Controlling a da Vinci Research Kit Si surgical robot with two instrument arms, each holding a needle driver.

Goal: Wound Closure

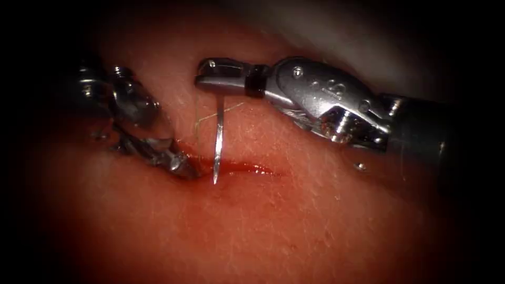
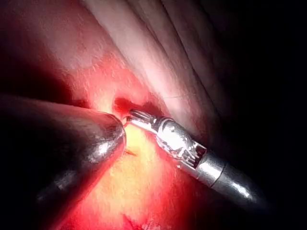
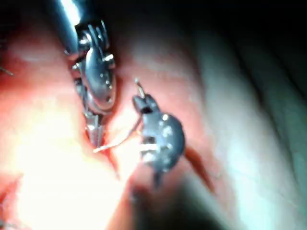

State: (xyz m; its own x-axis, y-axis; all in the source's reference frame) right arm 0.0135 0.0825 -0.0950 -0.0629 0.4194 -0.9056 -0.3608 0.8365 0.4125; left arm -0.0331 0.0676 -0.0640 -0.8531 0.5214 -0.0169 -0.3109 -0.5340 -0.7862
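The pink, moist pork-belly tissue fills the scene, with a pale fatty ridge behind and a dark horizontal cut holding glossy red fluid. The right arm's silver end effector is clenched on the blunt end of the thin curved steel needle, which hangs point-down, its tip at the cut; whether it has entered the tissue cannot be told. A fine pale thread lies just beside the needle. The left arm's silver end effector has its tip at the cut's left end, apparently closed on the tissue edge.
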